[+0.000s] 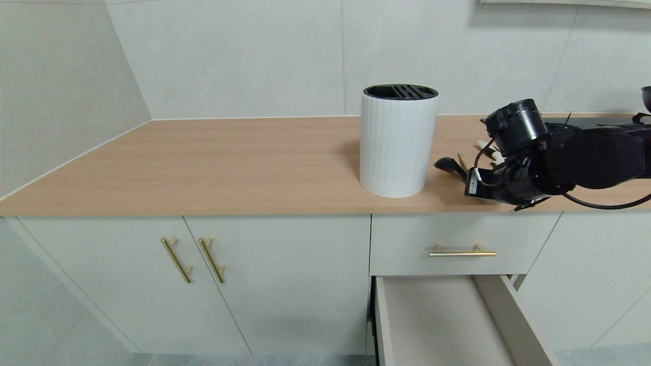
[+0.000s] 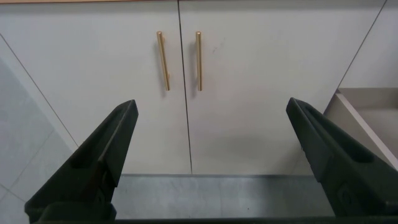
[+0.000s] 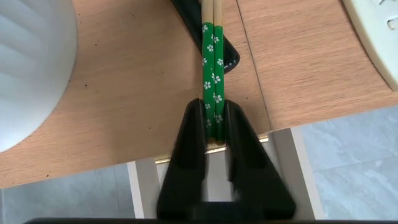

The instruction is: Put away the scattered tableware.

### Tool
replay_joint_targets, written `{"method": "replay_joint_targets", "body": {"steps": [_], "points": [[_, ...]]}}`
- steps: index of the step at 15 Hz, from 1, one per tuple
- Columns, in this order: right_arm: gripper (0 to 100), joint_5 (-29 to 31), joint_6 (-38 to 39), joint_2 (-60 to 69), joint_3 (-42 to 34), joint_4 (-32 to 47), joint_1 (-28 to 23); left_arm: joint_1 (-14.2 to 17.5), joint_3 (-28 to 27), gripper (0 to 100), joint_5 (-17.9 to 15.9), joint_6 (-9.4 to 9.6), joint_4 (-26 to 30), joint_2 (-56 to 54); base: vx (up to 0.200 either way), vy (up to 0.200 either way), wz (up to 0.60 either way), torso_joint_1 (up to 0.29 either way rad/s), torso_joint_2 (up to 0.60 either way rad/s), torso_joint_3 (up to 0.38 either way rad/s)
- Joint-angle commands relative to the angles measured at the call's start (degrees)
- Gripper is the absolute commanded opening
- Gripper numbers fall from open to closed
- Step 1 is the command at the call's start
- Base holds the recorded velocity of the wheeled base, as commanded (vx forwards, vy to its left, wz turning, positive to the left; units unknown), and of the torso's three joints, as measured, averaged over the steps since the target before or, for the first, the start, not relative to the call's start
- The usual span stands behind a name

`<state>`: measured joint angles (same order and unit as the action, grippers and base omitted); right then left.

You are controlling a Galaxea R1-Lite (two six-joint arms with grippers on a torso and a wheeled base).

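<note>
My right gripper (image 3: 214, 111) is shut on a pair of wooden chopsticks (image 3: 212, 59) with green, flower-printed ends, held low over the wooden counter (image 1: 229, 162) near its front edge. The chopsticks (image 1: 463, 160) lie across a black utensil (image 3: 222, 55), whose dark end (image 1: 447, 163) pokes out just right of the white ribbed holder (image 1: 398, 145) with a black slotted top. That holder (image 3: 28, 62) stands close beside the gripper. My left gripper (image 2: 217, 155) is open and empty, low down, facing the cabinet doors (image 2: 249, 93).
A drawer (image 1: 437, 320) stands pulled out below the counter on the right, under a closed drawer with a gold handle (image 1: 462, 252). A white dish rim (image 3: 379, 18) and pale utensil ends (image 1: 487, 148) lie on the counter behind the right arm.
</note>
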<state>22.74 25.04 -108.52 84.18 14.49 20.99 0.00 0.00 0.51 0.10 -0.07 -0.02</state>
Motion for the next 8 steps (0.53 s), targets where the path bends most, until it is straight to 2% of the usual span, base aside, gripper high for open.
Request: {"method": "replay_joint_targets", "body": {"steps": [1,5,8], "points": [[0,0.0,0.0,0.4,-0.1,0.0,0.0,0.0,0.0,100,0.1,-0.01,0.0,0.0,0.0,0.0,0.0,0.0,0.0,0.0],[0,-0.1,-0.1,3.0,-0.5,0.4,0.1,0.0,0.0,100,0.0,-0.01,0.0,0.0,0.0,0.0,0.0,0.0,0.0,0.0],[0,-0.7,-0.3,9.4,-3.4,0.6,0.3,0.0,0.0,100,0.0,-0.01,0.0,0.0,0.0,0.0,0.0,0.0,0.0,0.0]]}}
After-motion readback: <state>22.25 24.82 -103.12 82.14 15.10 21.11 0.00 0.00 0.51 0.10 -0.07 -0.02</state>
